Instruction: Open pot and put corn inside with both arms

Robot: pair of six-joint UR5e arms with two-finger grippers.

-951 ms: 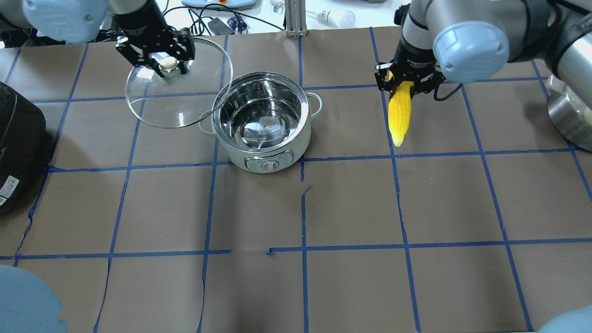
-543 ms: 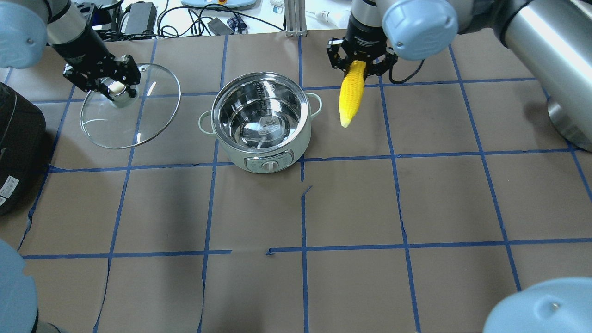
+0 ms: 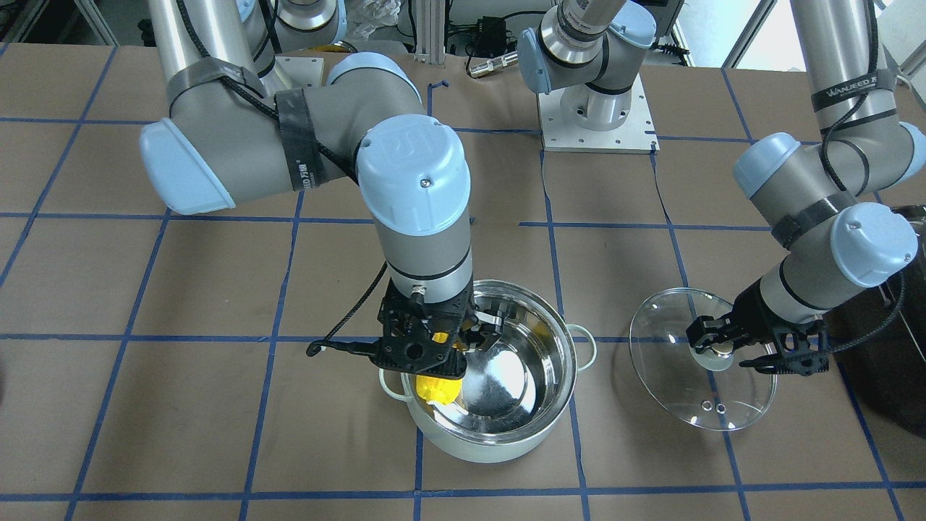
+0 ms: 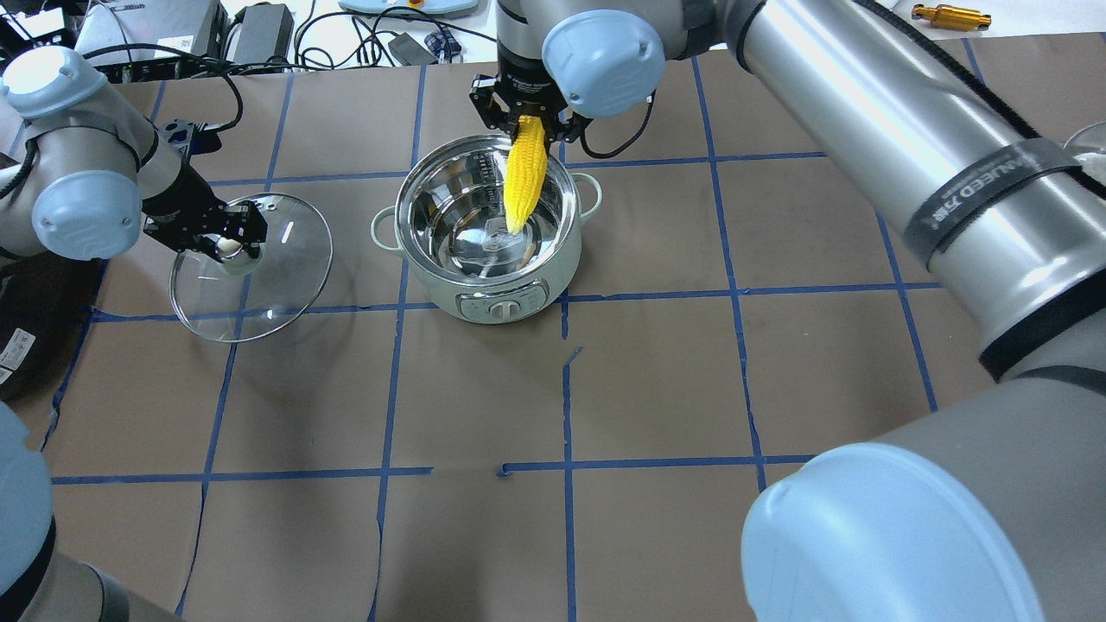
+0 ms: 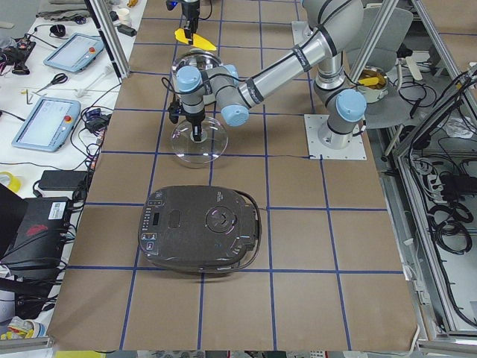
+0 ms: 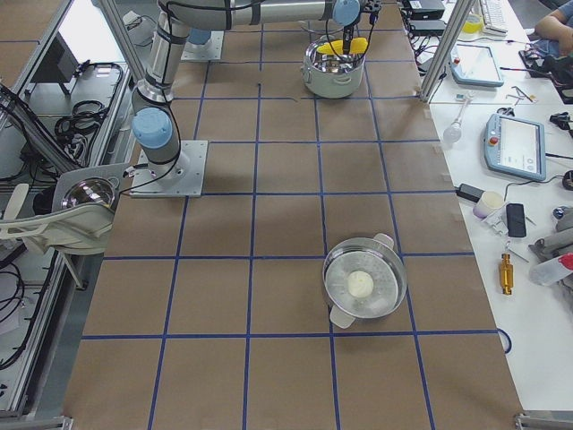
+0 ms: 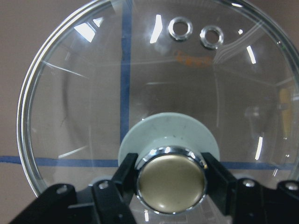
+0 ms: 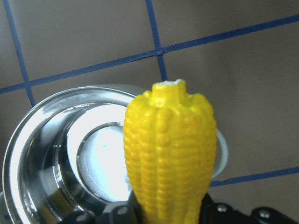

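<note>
The mint-green pot (image 4: 449, 298) stands open at table centre and also shows in the front view (image 3: 477, 441). My right gripper (image 4: 529, 125) is shut on the middle of the yellow corn (image 4: 524, 181). The corn hangs roughly level over the pot's far side, its tip above the steel bowl. It also shows in the front view (image 3: 436, 389) and the right wrist view (image 8: 170, 154). My left gripper (image 4: 226, 246) is shut on the brass knob (image 7: 171, 179) of the glass lid (image 4: 285, 268). It holds the lid tilted, left of the pot and apart from it.
A black appliance (image 4: 26, 345) sits at the table's left edge, close to the left arm. A steel pot (image 6: 364, 282) with something white inside stands far to the right. Cables and devices lie beyond the table's far edge.
My right gripper has carried the corn leftward from beside the pot to over it. My left gripper has brought the lid toward the near side, still left of the pot.
</note>
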